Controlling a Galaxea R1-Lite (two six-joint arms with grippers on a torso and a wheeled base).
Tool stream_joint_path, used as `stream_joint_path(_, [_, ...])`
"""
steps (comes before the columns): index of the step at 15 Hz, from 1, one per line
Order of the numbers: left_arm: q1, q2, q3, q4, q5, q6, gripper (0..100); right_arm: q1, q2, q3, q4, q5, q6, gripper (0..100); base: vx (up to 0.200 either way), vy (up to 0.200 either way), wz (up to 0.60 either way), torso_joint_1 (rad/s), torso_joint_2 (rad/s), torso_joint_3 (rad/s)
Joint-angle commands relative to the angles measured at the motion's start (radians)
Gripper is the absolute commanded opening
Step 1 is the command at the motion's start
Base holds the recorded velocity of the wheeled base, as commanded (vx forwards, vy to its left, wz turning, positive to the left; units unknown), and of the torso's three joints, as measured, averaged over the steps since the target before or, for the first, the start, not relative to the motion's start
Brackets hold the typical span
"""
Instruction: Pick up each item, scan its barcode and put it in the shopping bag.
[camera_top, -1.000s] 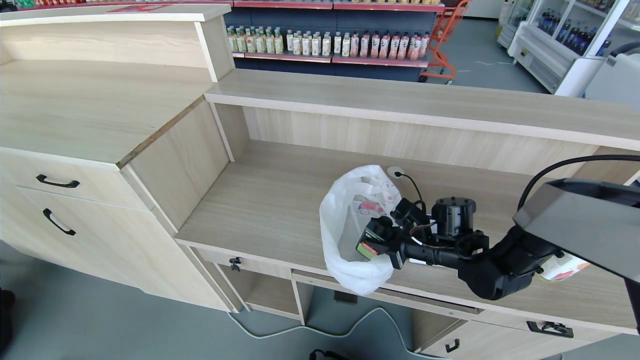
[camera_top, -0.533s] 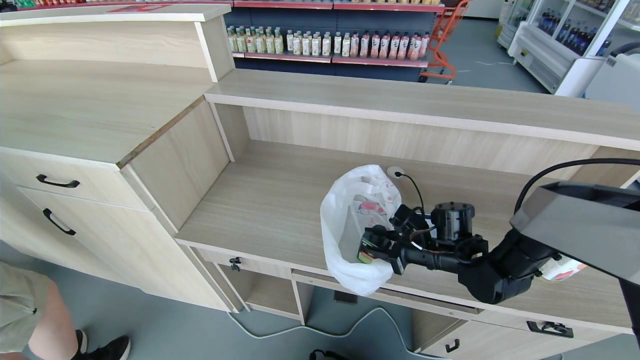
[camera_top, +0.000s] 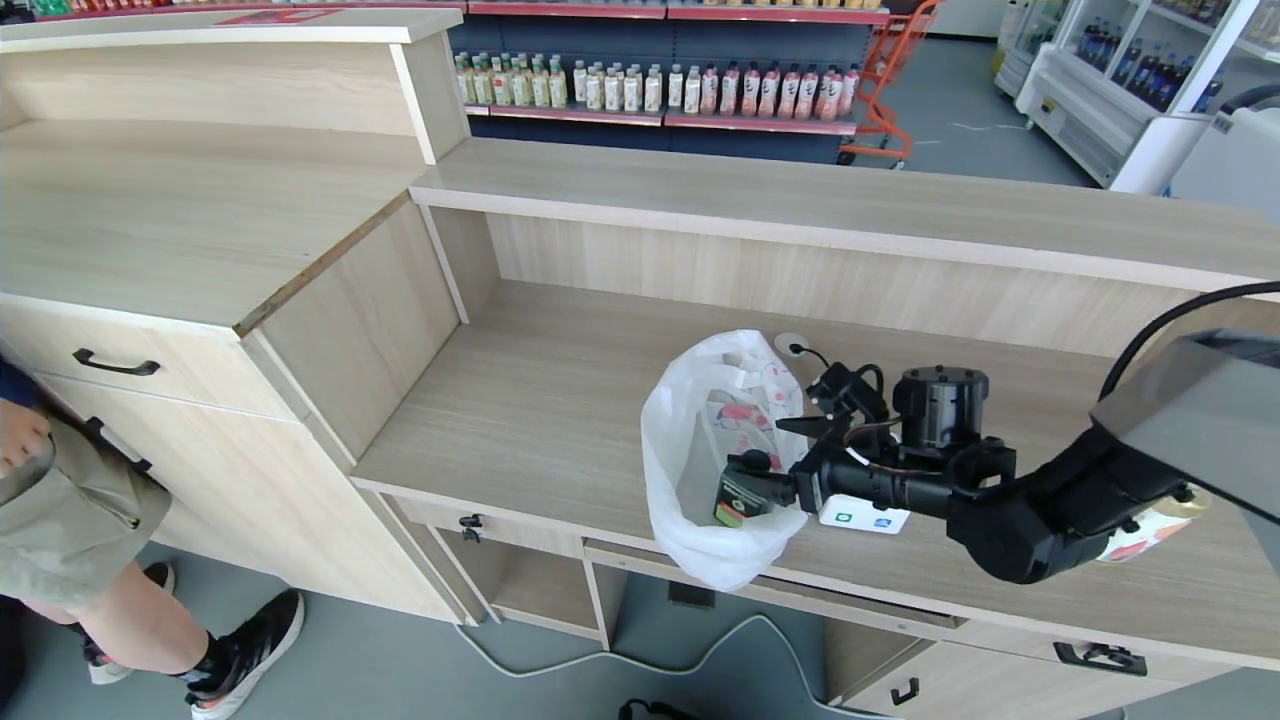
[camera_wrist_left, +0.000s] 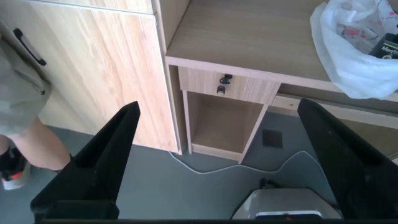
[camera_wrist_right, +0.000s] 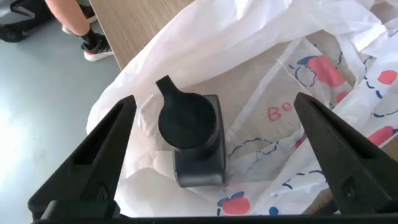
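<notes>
A white plastic shopping bag (camera_top: 690, 450) lies open on the lower counter near its front edge. A dark carton with a black cap (camera_top: 735, 497) stands inside the bag's mouth. My right gripper (camera_top: 757, 480) hovers at the bag opening, open. In the right wrist view the carton (camera_wrist_right: 196, 143) sits between the spread fingers (camera_wrist_right: 93, 168) of the right gripper (camera_wrist_right: 214, 102) without touching them, with the bag (camera_wrist_right: 261, 56) all around. My left gripper (camera_wrist_left: 219, 107) hangs open and empty above counter height, in front of the cabinet, with the bag (camera_wrist_left: 348, 56) far off.
A small white card-like device (camera_top: 863, 517) lies on the counter (camera_top: 550, 410) just right of the bag. A printed bottle (camera_top: 1140, 525) stands farther right behind my right arm. A cable plugs into a round hole (camera_top: 795, 347) behind the bag. A tall cabinet (camera_top: 200, 250) borders the left.
My right arm has drawn back to the right and slightly up from the bag. The carton stays in the bag's mouth. The white device is now uncovered.
</notes>
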Motion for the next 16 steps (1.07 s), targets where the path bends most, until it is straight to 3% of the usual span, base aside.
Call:
stream_joint_path(1, [0.000,0.000,0.000,0.000,0.002,0.000,100,-0.050,-0.081,0.020,0.018,-0.001,0.010,100,0.000,0.000,0.00,0.000,0.00,0.000])
stream_joint_path(6, [0.000,0.000,0.000,0.000,0.000,0.000,100,-0.133,-0.214,0.085,0.014,-0.001,0.013,100,0.000,0.000,0.00,0.000,0.00,0.000])
stream_joint_path(8, [0.000,0.000,0.000,0.000,0.000,0.000,100,-0.193,-0.337,0.176,0.029,-0.011,0.010,100,0.000,0.000,0.00,0.000,0.00,0.000])
stream_joint_path(10, [0.000,0.000,0.000,0.000,0.000,0.000,100,-0.265,-0.481,0.300,0.040,-0.097,-0.026,100,0.000,0.000,0.00,0.000,0.00,0.000])
stream_joint_path(15, [0.000,0.000,0.000,0.000,0.000,0.000,100,-0.512,-0.739,0.382,0.342,-0.248,-0.146,100,0.000,0.000,-0.48,0.001,0.00,0.004])
stream_joint_path(16, [0.000,0.000,0.000,0.000,0.000,0.000,100,-0.552,-0.809,0.409,0.396,-0.335,-0.148,100,0.000,0.000,-0.60,0.007,0.00,0.002])
